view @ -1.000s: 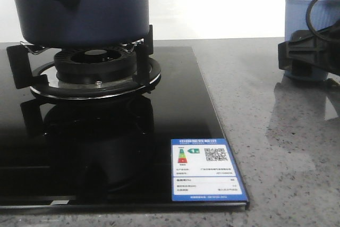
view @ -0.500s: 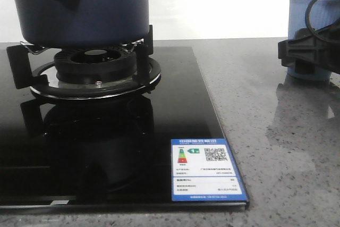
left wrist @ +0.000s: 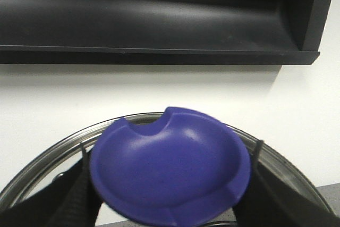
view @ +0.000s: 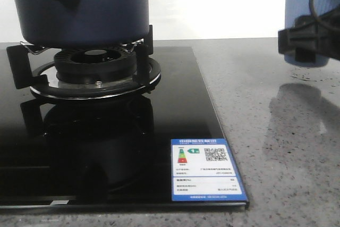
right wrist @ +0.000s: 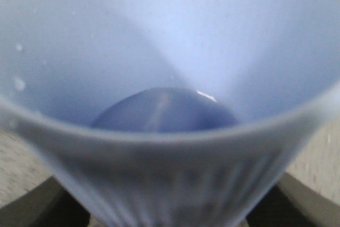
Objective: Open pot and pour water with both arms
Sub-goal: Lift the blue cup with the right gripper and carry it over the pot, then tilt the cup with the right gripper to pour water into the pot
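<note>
With the lid (left wrist: 170, 171) pinched by the left gripper (left wrist: 170, 216) and the cup (view: 311, 25) clamped in the right gripper (view: 308, 38), pouring into the pot (view: 79, 6) remains.

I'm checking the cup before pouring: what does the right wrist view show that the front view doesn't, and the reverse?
Only the right wrist view looks down inside the light blue cup, to its darker bottom. Only the front view shows the pot on the burner, the black cooktop, and the cup clear of the grey counter. Both show the cup in the right tool.

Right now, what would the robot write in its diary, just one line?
pot: on stove burner | lid: in left gripper | cup: lifted in right gripper | pouring: not yet
</note>
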`<state>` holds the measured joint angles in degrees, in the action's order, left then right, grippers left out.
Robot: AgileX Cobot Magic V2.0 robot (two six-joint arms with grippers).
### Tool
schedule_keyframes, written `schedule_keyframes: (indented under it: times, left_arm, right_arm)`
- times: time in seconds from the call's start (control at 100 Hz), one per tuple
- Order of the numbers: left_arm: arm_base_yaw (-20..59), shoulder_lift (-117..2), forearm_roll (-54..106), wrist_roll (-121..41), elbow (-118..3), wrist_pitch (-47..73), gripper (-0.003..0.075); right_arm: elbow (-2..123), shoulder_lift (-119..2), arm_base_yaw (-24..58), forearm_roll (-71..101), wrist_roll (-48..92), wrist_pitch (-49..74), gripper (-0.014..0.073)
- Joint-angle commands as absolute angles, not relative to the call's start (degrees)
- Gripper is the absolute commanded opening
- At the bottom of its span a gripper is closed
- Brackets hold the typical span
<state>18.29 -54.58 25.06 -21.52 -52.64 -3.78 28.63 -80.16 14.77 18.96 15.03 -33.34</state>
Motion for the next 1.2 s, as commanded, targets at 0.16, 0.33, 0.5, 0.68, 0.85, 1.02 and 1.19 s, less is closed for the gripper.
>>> schedule_keyframes:
  times: [0.16, 0.33, 0.5, 0.68, 0.85, 1.02, 1.19]
  left_arm:
    - [18.0, -53.6, 24.8, -21.3, -54.9, -9.7, 0.0363]
    - [18.0, -53.6, 24.8, -21.3, -54.9, -9.7, 0.0363]
    - [18.0, -53.6, 24.8, -21.3, -54.9, -9.7, 0.0363]
    - [18.0, -53.6, 24.8, -21.3, -54.9, -9.7, 0.0362]
    - [18.0, -53.6, 24.8, -21.3, -54.9, -9.7, 0.0362]
    - [18.0, -53.6, 24.8, -21.3, -54.9, -9.7, 0.0362]
    - [18.0, -53.6, 24.8, -21.3, -54.9, -9.7, 0.0362]
  right_arm:
    - [35.3, -73.4, 15.0, 7.9, 15.1, -28.0, 0.0375]
    - [44.1, -72.5, 15.1, 4.0, 15.1, -13.7, 0.0375]
    - [53.9, -72.5, 17.9, -1.5, 15.1, -0.7, 0.0375]
    - [63.2, -73.8, 22.5, -6.8, 15.1, 9.5, 0.0375]
    - [70.5, -76.2, 26.9, -13.2, 15.1, 16.4, 0.0375]
    - [77.6, -80.8, 30.8, -20.0, 15.1, 24.5, 0.0375]
    - [83.5, -85.1, 33.8, -25.8, 15.1, 28.9, 0.0375]
